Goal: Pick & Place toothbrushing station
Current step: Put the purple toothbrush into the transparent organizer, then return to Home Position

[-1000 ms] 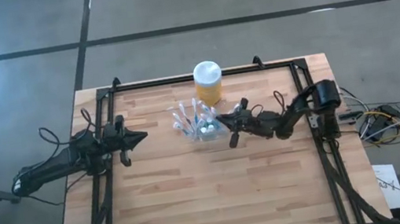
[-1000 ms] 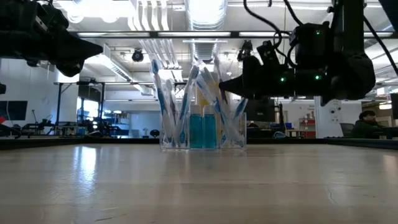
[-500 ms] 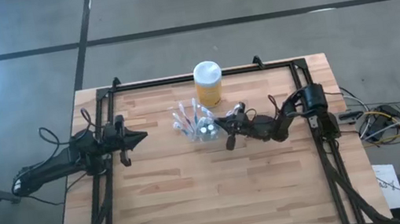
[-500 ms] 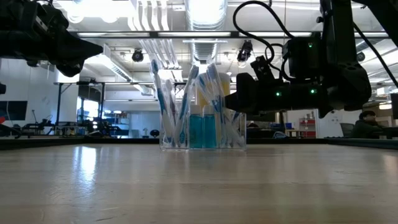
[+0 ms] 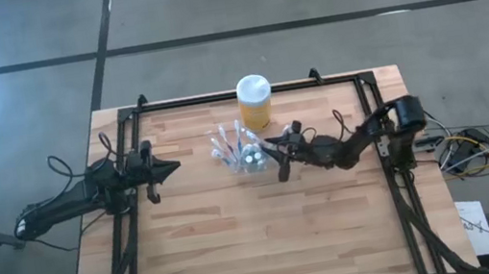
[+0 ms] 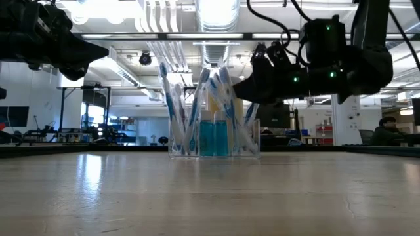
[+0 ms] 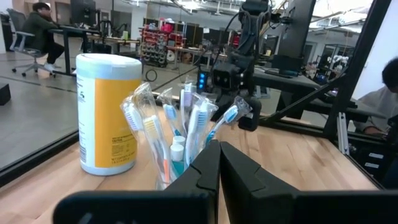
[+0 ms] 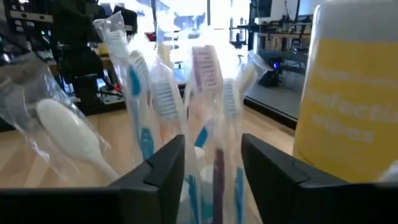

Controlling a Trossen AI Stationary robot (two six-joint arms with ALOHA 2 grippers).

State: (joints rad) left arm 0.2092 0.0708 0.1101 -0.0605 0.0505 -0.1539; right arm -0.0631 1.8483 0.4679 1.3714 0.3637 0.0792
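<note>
Hovering just beside the toothbrushing station (image 5: 245,154), the right tool (image 5: 274,156), part-open and apparently empty, could topple it if misaligned.

Clear glossy plastic toothbrushing station (image 5: 245,153), crinkly film-wrapped toothbrushes (image 8: 144,102), on smooth wood-plank table (image 5: 260,241).

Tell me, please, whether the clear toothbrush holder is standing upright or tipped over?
Upright. The toothbrush holder sits flat on the table, its toothbrushes fanning upward beside the yellow jar.
</note>
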